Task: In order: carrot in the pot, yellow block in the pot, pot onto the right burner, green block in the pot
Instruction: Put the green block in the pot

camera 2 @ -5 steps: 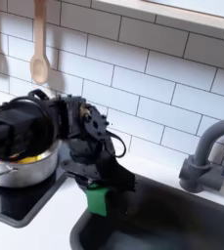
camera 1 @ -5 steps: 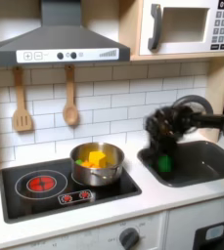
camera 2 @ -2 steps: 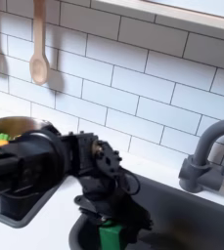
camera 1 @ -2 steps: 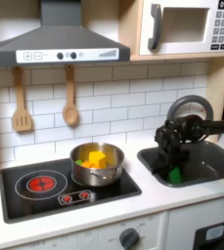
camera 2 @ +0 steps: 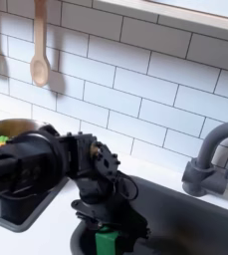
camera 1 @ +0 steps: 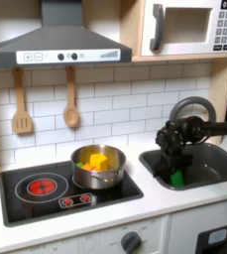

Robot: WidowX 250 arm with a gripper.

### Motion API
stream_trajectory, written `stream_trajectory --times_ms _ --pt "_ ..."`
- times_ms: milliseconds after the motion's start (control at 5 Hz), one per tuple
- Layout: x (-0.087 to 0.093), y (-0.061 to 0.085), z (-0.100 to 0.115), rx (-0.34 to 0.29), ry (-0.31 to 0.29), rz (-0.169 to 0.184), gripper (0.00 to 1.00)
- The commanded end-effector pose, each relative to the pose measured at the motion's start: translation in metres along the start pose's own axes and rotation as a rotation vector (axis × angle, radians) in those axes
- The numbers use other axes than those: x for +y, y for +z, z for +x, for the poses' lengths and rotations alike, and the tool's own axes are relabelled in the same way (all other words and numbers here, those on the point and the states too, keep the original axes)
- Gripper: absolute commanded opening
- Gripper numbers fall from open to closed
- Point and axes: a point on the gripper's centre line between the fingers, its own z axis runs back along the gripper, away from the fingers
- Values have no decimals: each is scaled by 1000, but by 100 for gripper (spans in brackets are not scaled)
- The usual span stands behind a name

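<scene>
The steel pot [camera 1: 98, 169] stands on the stovetop's burner toward the first exterior view's right. Inside it lies the yellow block [camera 1: 99, 160], and the carrot's green top [camera 1: 82, 159] shows beside it. In the second exterior view the pot's rim [camera 2: 14, 127] peeks out behind the arm at the left. My gripper [camera 1: 174, 171] [camera 2: 106, 231] hangs low in the sink basin, fingers pointing down and shut on the green block [camera 1: 175, 179] [camera 2: 106, 242], which sits at or just above the sink floor.
The dark sink [camera 1: 212, 164] has a grey faucet [camera 1: 195, 107] [camera 2: 211, 159] at its back. The red-ringed burner [camera 1: 41, 186] is at the first exterior view's left. A wooden spatula and a wooden spoon [camera 1: 71, 99] hang on the tiled wall. A range hood and a microwave sit above.
My gripper carried the green block from the sink's near-stove edge toward the first exterior view's right and down into the basin, then nearly stopped. The pot and its contents have not moved.
</scene>
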Motion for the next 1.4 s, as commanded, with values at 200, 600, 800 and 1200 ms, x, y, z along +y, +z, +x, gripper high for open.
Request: stream_trajectory --times_ms 200,600,800,1200 --pt "9 25 7 -39 20 70 0" --pt "6 25 5 -41 -4 53 0" --pt "3 32 7 -70 -15 29 0" --pt "0 63 23 -169 -43 26 0"
